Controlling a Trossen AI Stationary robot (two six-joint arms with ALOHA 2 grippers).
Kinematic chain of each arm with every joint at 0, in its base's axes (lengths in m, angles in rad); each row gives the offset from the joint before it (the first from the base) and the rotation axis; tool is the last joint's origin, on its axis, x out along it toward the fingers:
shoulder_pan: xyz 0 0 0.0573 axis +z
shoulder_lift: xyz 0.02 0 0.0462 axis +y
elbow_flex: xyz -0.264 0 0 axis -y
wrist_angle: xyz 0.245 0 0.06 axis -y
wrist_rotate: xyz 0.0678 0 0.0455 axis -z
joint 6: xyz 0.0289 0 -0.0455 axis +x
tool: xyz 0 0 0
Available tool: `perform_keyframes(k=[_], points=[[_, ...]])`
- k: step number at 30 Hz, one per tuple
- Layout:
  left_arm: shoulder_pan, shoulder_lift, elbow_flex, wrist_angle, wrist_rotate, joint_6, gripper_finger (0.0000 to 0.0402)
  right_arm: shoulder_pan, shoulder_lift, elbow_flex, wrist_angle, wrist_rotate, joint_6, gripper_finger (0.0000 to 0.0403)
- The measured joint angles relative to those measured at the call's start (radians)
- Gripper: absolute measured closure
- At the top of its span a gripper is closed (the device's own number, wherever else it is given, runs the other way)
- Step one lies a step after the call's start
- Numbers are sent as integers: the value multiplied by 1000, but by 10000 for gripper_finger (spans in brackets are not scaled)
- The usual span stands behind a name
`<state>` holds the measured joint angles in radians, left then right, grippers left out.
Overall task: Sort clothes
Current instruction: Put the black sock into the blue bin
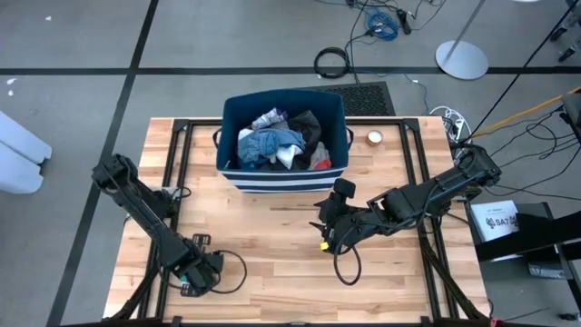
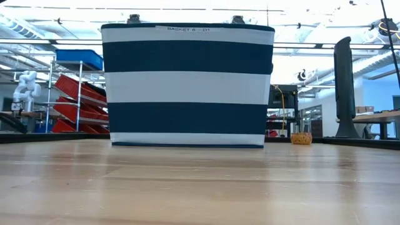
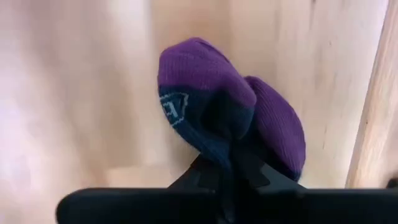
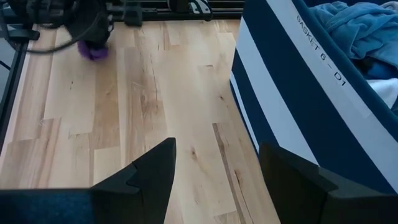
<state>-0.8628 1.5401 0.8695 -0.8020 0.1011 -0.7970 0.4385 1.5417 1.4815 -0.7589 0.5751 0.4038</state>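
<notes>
A purple and navy sock (image 3: 211, 93) hangs just above the wooden table near its left front corner. My left gripper (image 1: 195, 277) stands over it, pointing down and shut on it; the right wrist view shows the sock (image 4: 93, 50) under that gripper. The other clothes (image 1: 272, 145), blue, white and dark pieces, lie piled in the navy bin with white stripes (image 1: 281, 179) at the table's far middle. My right gripper (image 4: 217, 180) hangs open above the table in front of the bin (image 4: 298, 93), holding nothing. My left gripper pinches the sock's navy part (image 3: 227, 134) between its two fingers. The fingers come from above, pointing down. The sock bulges up in two purple lobes on either side of the fingers and hangs just above the table.
A small round roll (image 1: 374, 138) sits at the bin's right near the far edge. Black frame rails (image 1: 172, 173) run along the table's left and right sides. Bare wood lies between the two grippers and in front of the bin (image 2: 187, 87).
</notes>
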Motion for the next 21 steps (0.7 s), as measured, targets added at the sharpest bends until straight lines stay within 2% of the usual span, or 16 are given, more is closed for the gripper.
perform_keyframes(k=[6,12,17,21], points=[[83,-159,91,-191,-109,59,395,0,0,0,7,0,0,186],[201,-325,217,-198,-298,170,397,0,0,0,22,0,0,186],[363,-393,367,-135,-527,370,397,0,0,0,33,0,0,186],[519,-399,503,-69,-613,626,397,0,0,0,44,0,12,186]])
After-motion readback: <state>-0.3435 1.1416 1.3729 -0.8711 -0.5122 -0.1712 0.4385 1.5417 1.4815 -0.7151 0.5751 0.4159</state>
